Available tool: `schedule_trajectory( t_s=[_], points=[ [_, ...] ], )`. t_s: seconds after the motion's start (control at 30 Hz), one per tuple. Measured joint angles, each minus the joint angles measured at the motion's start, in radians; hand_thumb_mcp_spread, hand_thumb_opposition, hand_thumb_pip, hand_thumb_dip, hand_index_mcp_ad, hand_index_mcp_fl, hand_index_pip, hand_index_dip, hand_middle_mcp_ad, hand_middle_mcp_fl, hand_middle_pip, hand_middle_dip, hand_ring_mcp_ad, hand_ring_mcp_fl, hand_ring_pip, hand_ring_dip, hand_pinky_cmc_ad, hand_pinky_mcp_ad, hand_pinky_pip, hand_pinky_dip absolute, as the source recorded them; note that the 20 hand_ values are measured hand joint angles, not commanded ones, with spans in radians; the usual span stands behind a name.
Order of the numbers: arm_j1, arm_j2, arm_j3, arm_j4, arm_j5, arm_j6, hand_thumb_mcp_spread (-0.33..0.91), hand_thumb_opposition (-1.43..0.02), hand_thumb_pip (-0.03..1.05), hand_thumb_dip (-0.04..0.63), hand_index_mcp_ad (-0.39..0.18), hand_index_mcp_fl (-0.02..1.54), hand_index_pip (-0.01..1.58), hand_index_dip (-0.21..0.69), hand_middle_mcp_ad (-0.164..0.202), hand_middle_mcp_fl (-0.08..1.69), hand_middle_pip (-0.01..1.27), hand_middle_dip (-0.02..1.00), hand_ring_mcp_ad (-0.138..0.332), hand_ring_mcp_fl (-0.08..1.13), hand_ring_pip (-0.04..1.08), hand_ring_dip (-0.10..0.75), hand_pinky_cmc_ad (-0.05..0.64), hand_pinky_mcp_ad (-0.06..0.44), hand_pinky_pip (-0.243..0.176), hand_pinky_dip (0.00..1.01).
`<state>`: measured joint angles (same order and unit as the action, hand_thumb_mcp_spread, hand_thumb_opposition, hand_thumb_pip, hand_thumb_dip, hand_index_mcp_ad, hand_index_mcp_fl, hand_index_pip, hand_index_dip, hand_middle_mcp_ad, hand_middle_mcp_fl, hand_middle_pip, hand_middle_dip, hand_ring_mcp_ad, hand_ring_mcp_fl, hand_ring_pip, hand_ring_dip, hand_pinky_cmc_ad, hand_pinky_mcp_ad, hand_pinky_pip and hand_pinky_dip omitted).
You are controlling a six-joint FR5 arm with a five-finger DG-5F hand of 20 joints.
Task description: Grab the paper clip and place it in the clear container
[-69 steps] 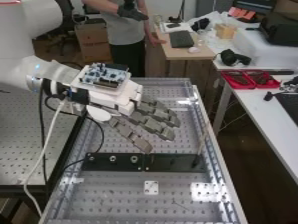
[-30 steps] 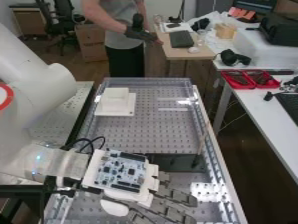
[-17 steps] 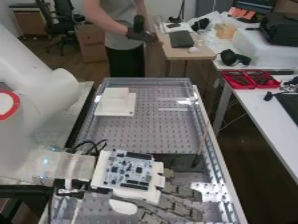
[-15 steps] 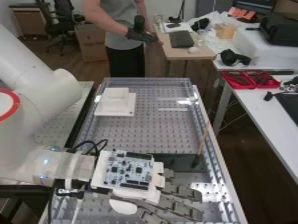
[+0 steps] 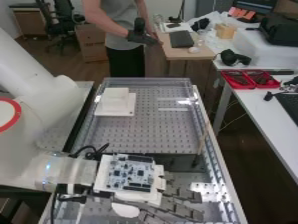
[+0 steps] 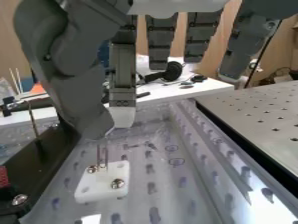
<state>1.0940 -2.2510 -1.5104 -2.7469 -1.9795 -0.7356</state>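
Hangs at the near end of the worktop [image 5: 149, 132], no longer farther up, with straight fingers [image 6: 123, 95] narrowly off the thumb [image 6: 85, 97], near the paper clip [image 6: 106, 156] upright in a white block [image 6: 86, 189]; looks ready to pinch.

the arm [image 5: 40, 95] is smooth and white, thick and rounded like wide piping, with a bright red ring [image 5: 16, 120] circling one joint; small blue lights [image 5: 48, 167] glow on the paler wrist section [image 5: 73, 172], and black cables [image 5: 104, 147] loop beside it; a blue-and-white circuit board [image 5: 130, 174] with black connector strips sits on a white mount [image 5: 102, 172], with a rounded white piece [image 5: 125, 210] near it; the robot hand [image 5: 183, 194] is dark grey, its fingers [image 6: 163, 35] blocky and segmented, dotted with small dark screws; the thumb [image 6: 76, 90] is broad and curved, and one fingertip [image 6: 123, 116] is whitish
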Motion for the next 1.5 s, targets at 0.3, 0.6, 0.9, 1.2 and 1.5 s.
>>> schedule_trajectory(
  t_s=[0.3, 0.6, 0.9, 1.2, 1.5],
  points=[
    [-0.004, -0.009, 0.007, -0.007, -0.020, -0.015, 0.40, -0.83, 0.71, 0.284, -0.122, 0.24, 1.55, 0.124, 0.035, 0.06, 0.13, 0.17, 0.131, 0.00, 0.09, 0.103, 0.346, 0.295, -0.028, 0.33],
    [-0.001, -0.010, 0.006, -0.007, -0.041, -0.018, 0.40, -0.83, 0.71, 0.284, -0.122, 0.24, 1.55, 0.124, 0.035, 0.06, 0.13, 0.17, 0.131, 0.00, 0.09, 0.103, 0.340, 0.291, -0.028, 0.33],
    [0.001, -0.017, 0.013, -0.014, -0.044, -0.024, 0.40, -0.83, 0.72, 0.283, -0.126, 0.24, 1.55, 0.124, 0.033, 0.06, 0.13, 0.17, 0.113, 0.00, 0.09, 0.103, 0.337, 0.295, -0.026, 0.32],
    [0.002, -0.019, 0.021, -0.026, -0.046, -0.026, 0.40, -0.83, 0.72, 0.298, -0.138, 0.24, 1.55, 0.124, 0.037, 0.06, 0.13, 0.17, 0.113, 0.00, 0.09, 0.103, 0.333, 0.295, -0.026, 0.30],
    [0.002, -0.020, 0.021, -0.037, -0.052, -0.037, 0.42, -0.83, 0.76, 0.298, -0.134, 0.19, 1.55, 0.124, 0.037, 0.06, 0.13, 0.17, 0.113, 0.00, 0.09, 0.103, 0.328, 0.278, -0.026, 0.30]
  ],
)
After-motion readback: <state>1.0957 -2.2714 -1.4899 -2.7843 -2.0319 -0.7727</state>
